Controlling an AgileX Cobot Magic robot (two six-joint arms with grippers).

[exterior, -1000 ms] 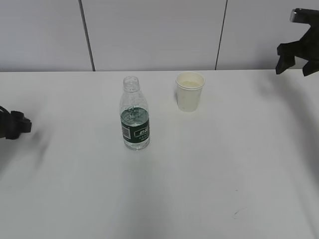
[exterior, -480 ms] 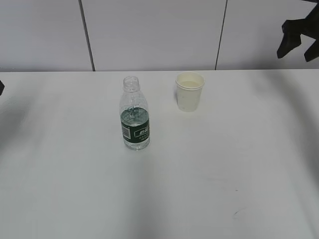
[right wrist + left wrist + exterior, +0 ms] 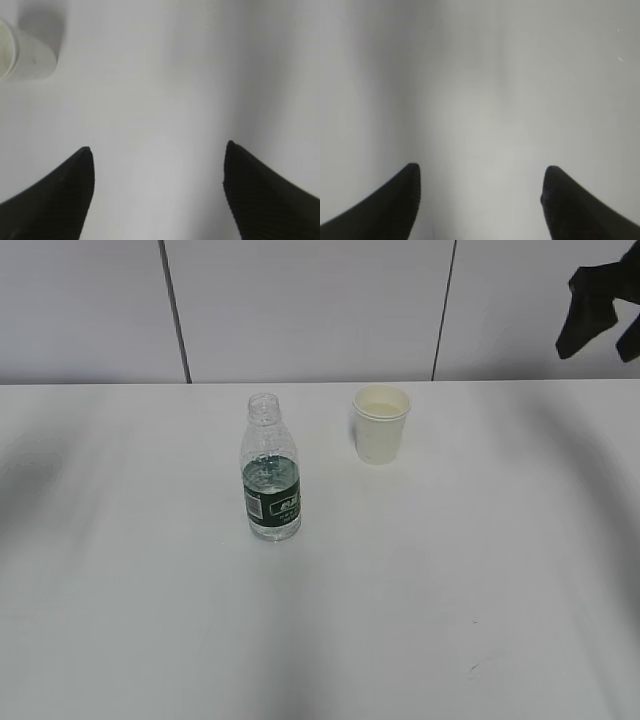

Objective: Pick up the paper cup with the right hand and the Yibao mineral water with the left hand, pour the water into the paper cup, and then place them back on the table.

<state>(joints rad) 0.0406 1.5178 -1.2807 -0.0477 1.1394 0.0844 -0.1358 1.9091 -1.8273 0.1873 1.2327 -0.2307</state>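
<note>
Since both grippers hang clear of everything, your step in hand looks like the first approach, or else a retreat after pouring; the cup's pale contents and the bottle's water level do not settle which. The paper cup [image 3: 381,424] stands upright near the back of the table [image 3: 450,570], and the Yibao mineral water [image 3: 270,468] stands upright, uncapped, just to its left and nearer the camera, the two apart. The right hand [image 3: 600,312] is a dark shape high at the right edge of the exterior view, well apart from the cup; its wrist view shows the right gripper [image 3: 157,155] spread wide with nothing between the fingers, and the cup [image 3: 22,52] at the upper left corner. The left gripper [image 3: 480,175] is likewise spread and empty over bare tabletop; the left arm is out of the exterior view. If you are approaching, bring the right hand down and leftward until the cup sits centred between the fingers, close gently on the mid-wall so the paper does not crush, and grip the bottle at its labelled waist. Compared with a second ago, the left gripper has gone from the left edge, and the right hand has risen and drawn further toward the corner; bottle and cup have not moved
</note>
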